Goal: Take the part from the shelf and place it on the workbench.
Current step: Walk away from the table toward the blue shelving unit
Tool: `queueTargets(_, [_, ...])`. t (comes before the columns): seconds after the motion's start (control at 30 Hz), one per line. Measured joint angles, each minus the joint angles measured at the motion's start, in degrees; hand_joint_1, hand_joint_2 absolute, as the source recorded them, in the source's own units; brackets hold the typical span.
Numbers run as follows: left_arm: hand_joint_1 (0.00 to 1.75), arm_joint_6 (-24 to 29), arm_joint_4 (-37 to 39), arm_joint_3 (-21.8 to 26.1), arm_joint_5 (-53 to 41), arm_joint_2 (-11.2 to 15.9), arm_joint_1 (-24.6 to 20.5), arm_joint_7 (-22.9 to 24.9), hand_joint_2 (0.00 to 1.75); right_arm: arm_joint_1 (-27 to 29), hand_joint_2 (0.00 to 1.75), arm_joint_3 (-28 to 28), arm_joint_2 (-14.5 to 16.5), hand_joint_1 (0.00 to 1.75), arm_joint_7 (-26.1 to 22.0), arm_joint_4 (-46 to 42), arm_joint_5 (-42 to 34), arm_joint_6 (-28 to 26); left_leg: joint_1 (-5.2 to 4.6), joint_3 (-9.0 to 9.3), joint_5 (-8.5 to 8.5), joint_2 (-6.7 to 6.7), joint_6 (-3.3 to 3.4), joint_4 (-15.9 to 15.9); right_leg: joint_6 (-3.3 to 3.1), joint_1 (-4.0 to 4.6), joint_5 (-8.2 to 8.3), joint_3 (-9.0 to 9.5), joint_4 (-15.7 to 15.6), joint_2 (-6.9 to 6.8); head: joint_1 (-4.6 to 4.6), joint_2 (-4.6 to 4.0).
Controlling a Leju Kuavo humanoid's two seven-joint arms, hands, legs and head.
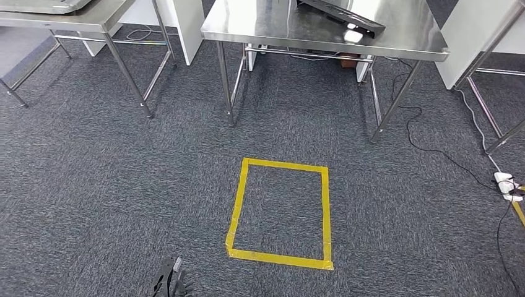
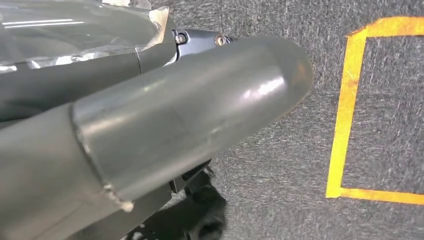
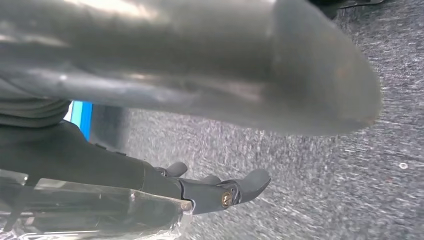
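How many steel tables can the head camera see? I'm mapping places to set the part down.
2. One steel table stands straight ahead beyond the yellow tape square, with a dark flat object on it; another sits at far left. White furniture may hide others.

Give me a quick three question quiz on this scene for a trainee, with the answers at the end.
1. True or false: the yellow tape square sits on the steel table.
2. What lies on that table? A) a long black object B) a red cup C) a folded towel
3. Fill in: the white power strip lies on the carpet on the robot's ___ side.
Key: 1 false, it is on the carpet; 2 A; 3 right.
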Motion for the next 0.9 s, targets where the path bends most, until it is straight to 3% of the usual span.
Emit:
queueTargets(0.03, [0.0, 0.0, 0.0, 0.0, 0.0, -0.1, 0.0, 0.0, 0.0, 0.0, 0.0, 0.0, 0.0, 0.0, 0.0, 0.0, 0.1, 0.0, -0.04, -0.26, 0.1, -0.54, -0.35, 0.3, 0.25, -0.1, 1.35, 1.92, -3.9, 0.79, 0.08, 0.0])
queueTargets(0.07, [0.0, 0.0, 0.0, 0.0, 0.0, -0.1, 0.0, 0.0, 0.0, 0.0, 0.0, 0.1, 0.1, 0.0, 0.0, 0.1, 0.2, 0.0, -0.08, -0.54, 0.18, -1.02, -0.71, 0.6, 0.04, -0.15, 2.24, 3.11, -6.4, 1.41, 0.11, 0.0])
queueTargets(0.1, [0.0, 0.1, 0.0, 0.0, 0.0, -0.1, 0.0, 0.0, 0.0, 0.0, 0.0, 0.1, 0.2, 0.0, 0.0, 0.2, 0.3, 0.0, -0.14, -0.78, 0.29, -1.41, -1.09, 0.8, -0.48, -0.06, 2.56, 3.44, -7.4, 1.72, 0.11, 0.0])
queueTargets(0.2, [0.0, 0.2, 0.0, 0.0, 0.1, -0.1, 0.2, 0.1, 0.0, 0.0, 0.0, 0.1, 0.3, 0.0, 0.1, 0.2, 0.6, -0.1, 0.1, -1.25, 0.66, -1.93, -2.16, 0.8, -2.38, 0.24, 3.09, 3.19, -7.0, 0.56, -0.08, 0.0])
queueTargets(0.27, [0.0, 0.3, 0.0, 0.0, 0.1, 0.0, 0.3, 0.2, 0.0, 0.0, 0.0, 0.2, 0.3, 0.0, 0.0, 0.2, 0.8, -0.2, 0.2, -2.68, -1.58, -0.05, -2.43, 3.7, -3.26, 0.2, 3.62, 3.11, -7.1, -0.44, -0.38, 0.0])
queueTargets(0.33, [0.0, 0.4, 0.0, 0.0, 0.2, -0.1, 0.3, 0.3, 0.0, 0.2, 0.0, 0.4, 0.3, 0.0, 0.0, 0.2, 1.1, -0.2, 0.15, -5.99, -6.36, 2.12, -2.56, 11.5, -3.7, 0.51, 3.88, 2.67, -7.0, -1.72, -0.71, 0.0])
queueTargets(0.37, [0.0, 0.5, 0.0, 0.0, 0.2, -0.1, 0.3, 0.3, 0.0, 0.4, 0.0, 0.5, 0.3, 0.0, 0.0, 0.2, 1.3, -0.2, 0.15, -7.62, -8.27, 2.53, -2.63, 15.5, -3.79, 0.69, 3.93, 2.48, -7.0, -2.47, -0.8, 0.0])
queueTargets(0.4, [0.0, 0.5, 0.0, 0.0, 0.2, -0.2, 0.3, 0.4, 0.0, 0.5, 0.0, 0.5, 0.3, 0.0, 0.0, 0.2, 1.3, -0.2, 0.15, -8.49, -9.25, 2.76, -2.62, 18.1, -3.84, 0.84, 3.96, 2.34, -7.0, -3.23, -0.79, 0.0])
queueTargets(0.43, [0.0, 0.5, 0.0, 0.0, 0.2, -0.2, 0.4, 0.4, 0.0, 0.5, 0.0, 0.6, 0.3, 0.0, 0.0, 0.2, 1.4, -0.2, 0.15, -8.14, -9.05, 2.93, -2.51, 18.4, -3.84, 0.95, 3.95, 2.28, -7.0, -3.92, -0.8, 0.0])
queueTargets(0.5, [0.0, 0.6, 0.0, 0.0, 0.2, -0.2, 0.5, 0.4, 0.0, 0.5, 0.0, 0.6, 0.4, 0.0, -0.1, 0.2, 1.4, -0.2, -0.01, -3.91, -6.29, 4.19, -1.92, 12.2, -3.81, 1.09, 3.91, 2.4, -7.0, -5.19, -0.8, 0.0])
queueTargets(0.57, [0.0, 0.6, 0.0, 0.0, 0.1, -0.1, 0.3, 0.4, 0.0, 0.5, 0.0, 0.6, 0.4, 0.0, -0.2, 0.2, 1.4, -0.1, -0.6, 0.55, -4.15, 6.8, -1.15, 4.8, -3.56, 1.44, 3.72, 2.56, -6.9, -6.28, -0.75, 0.0])
queueTargets(0.6, [0.0, 0.6, 0.0, 0.0, 0.1, -0.1, 0.1, 0.5, 0.0, 0.5, 0.0, 0.6, 0.5, 0.0, -0.3, 0.2, 1.4, 0.0, -0.91, 1.57, -3.81, 7.61, -0.85, 2.9, -3.37, 1.6, 3.6, 2.62, -6.9, -6.78, -0.74, 0.0])
queueTargets(0.63, [0.0, 0.5, 0.0, 0.0, 0.1, -0.1, 0.1, 0.5, 0.0, 0.5, 0.0, 0.6, 0.5, 0.0, -0.4, 0.2, 1.4, 0.0, -1.2, 1.65, -3.88, 7.6, -0.67, 2.5, -3.12, 1.71, 3.53, 2.69, -6.9, -7.3, -0.68, 0.0])
queueTargets(0.7, [0.0, 0.5, 0.0, 0.0, 0.0, -0.1, 0.1, 0.5, 0.0, 0.5, 0.0, 0.6, 0.5, 0.0, -0.6, 0.2, 1.3, 0.0, -1.24, 1.44, -3.57, 6.11, -0.15, 2.2, -2.56, 1.64, 3.3, 2.88, -7.0, -8.06, -0.69, 0.0])
queueTargets(0.77, [0.0, 0.5, 0.0, 0.0, 0.0, -0.1, 0.1, 0.5, 0.0, 0.5, 0.0, 0.6, 0.6, 0.0, -0.7, 0.2, 1.3, 0.0, -0.93, 1.4, -3.01, 4.65, 0.7, 1.7, -2.29, 1.42, 1.72, 1.94, -4.6, -5.83, -0.41, 0.0])
queueTargets(0.83, [0.0, 0.5, 0.0, 0.0, 0.0, -0.3, 0.0, 0.5, 0.0, 0.6, 0.0, 0.6, 0.6, 0.0, -0.7, 0.2, 1.3, 0.0, -0.79, 1.15, -2.61, 3.1, 1.29, 1.5, -2.57, 1.18, -1.66, -1.34, 2.4, -2.32, -0.04, 0.0])
queueTargets(0.9, [0.0, 0.5, 0.0, 0.0, 0.0, -0.4, 0.1, 0.5, 0.0, 0.8, 0.0, 0.6, 0.5, 0.0, -0.7, 0.3, 1.3, 0.0, -0.87, 0.87, -2.44, 1.34, 1.46, 1.6, -2.5, 1.12, -4.13, -4.85, 9.6, -1.15, 0.05, 0.0])
